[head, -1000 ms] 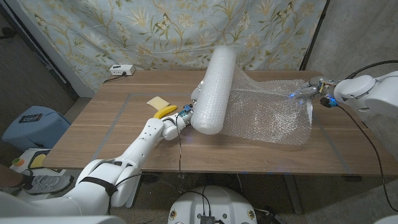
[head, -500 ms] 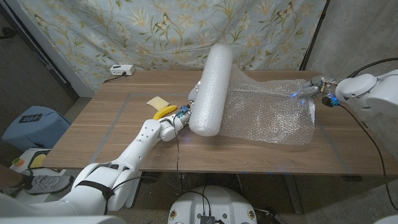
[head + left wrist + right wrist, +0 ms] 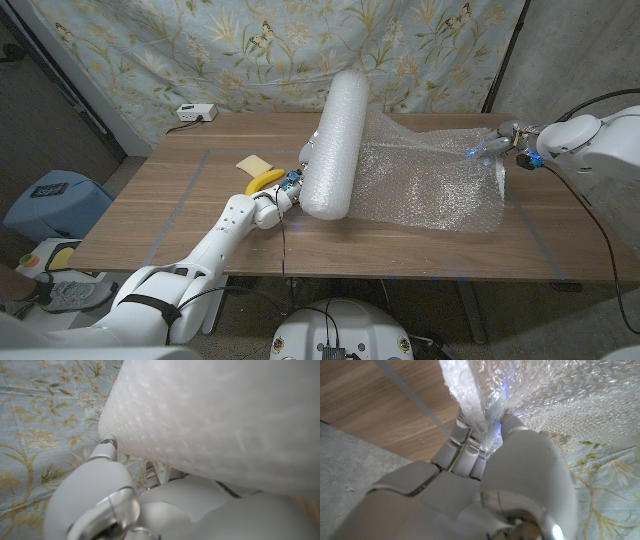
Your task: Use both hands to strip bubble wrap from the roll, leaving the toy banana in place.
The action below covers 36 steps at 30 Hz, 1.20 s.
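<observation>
The fat bubble wrap roll lies across the table's middle, its far end toward the curtain. A loose sheet runs from it to the right. My left hand presses against the roll's middle from the left; its fingers touch the roll without closing round it. My right hand grips the sheet's far right corner, with the wrap bunched between the fingers and thumb. The toy banana lies just left of my left hand, apart from the roll.
A flat yellow slice lies beside the banana. A white box sits at the table's far left edge. A flowered curtain hangs behind the table. Bare wood shows at the front left.
The roll has shifted a little to the left with my left hand against it, and slightly more sheet lies unrolled. My right hand has kept its place on the corner.
</observation>
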Available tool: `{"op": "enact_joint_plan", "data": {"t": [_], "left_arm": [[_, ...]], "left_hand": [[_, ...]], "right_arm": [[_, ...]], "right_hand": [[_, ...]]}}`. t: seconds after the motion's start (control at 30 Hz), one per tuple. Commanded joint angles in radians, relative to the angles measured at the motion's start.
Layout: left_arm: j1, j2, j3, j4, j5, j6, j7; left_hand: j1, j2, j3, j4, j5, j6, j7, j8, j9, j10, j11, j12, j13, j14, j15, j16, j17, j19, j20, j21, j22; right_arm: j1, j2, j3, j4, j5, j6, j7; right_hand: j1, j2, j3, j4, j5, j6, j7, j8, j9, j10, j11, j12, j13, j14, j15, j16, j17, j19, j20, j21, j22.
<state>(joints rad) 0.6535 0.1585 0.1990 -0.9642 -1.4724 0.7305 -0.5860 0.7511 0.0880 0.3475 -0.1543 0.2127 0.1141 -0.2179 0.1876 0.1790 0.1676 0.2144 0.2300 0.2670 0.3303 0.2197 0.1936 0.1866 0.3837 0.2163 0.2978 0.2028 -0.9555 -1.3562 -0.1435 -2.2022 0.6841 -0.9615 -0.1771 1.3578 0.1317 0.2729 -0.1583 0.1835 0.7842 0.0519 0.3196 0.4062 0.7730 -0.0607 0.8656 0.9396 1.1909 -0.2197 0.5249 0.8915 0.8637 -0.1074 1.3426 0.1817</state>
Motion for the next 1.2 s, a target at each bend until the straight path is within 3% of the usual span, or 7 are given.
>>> {"op": "enact_joint_plan", "data": {"t": [0.03, 0.7, 1.2], "left_arm": [[0.004, 0.013, -0.009, 0.01, -0.014, 0.006, -0.005], [-0.003, 0.037, -0.022, 0.03, -0.018, 0.017, -0.031], [-0.012, 0.04, -0.033, 0.027, -0.019, 0.023, -0.011]], "left_hand": [[-0.006, -0.001, -0.002, 0.003, -0.001, -0.006, -0.002, -0.001, 0.002, -0.007, 0.002, 0.002, 0.002, -0.004, -0.003, 0.0, 0.002, 0.0, -0.002, -0.002, 0.004], [-0.004, -0.001, -0.003, 0.002, -0.001, -0.006, -0.002, -0.001, 0.002, -0.006, 0.002, 0.004, 0.002, -0.004, -0.003, 0.0, 0.002, 0.001, -0.002, -0.004, 0.004], [-0.007, 0.0, -0.001, 0.003, 0.0, -0.005, -0.002, -0.001, 0.002, -0.006, 0.002, 0.004, 0.002, -0.005, -0.004, -0.001, 0.002, 0.0, -0.002, -0.005, 0.004]], "right_arm": [[0.082, 0.015, -0.068, -0.007, -0.022, -0.042, 0.015], [0.152, 0.041, -0.111, -0.024, -0.039, -0.111, 0.012], [0.18, 0.047, -0.132, 0.007, -0.057, -0.101, 0.033]], "right_hand": [[0.013, -0.001, 0.0, 0.0, 0.004, 0.013, 0.002, 0.001, 0.003, 0.012, 0.002, -0.003, 0.004, 0.006, -0.002, -0.002, 0.004, -0.004, -0.117, 0.002, 0.001], [0.013, -0.001, 0.001, 0.0, 0.005, 0.012, 0.002, -0.005, 0.004, 0.008, 0.0, -0.009, 0.01, 0.006, -0.001, -0.005, 0.006, -0.004, -0.117, 0.001, 0.001], [0.011, -0.001, 0.0, 0.001, 0.004, 0.018, -0.003, -0.007, 0.005, 0.014, 0.001, -0.015, 0.007, 0.005, -0.001, -0.009, 0.005, -0.004, -0.117, 0.0, 0.001]]}}
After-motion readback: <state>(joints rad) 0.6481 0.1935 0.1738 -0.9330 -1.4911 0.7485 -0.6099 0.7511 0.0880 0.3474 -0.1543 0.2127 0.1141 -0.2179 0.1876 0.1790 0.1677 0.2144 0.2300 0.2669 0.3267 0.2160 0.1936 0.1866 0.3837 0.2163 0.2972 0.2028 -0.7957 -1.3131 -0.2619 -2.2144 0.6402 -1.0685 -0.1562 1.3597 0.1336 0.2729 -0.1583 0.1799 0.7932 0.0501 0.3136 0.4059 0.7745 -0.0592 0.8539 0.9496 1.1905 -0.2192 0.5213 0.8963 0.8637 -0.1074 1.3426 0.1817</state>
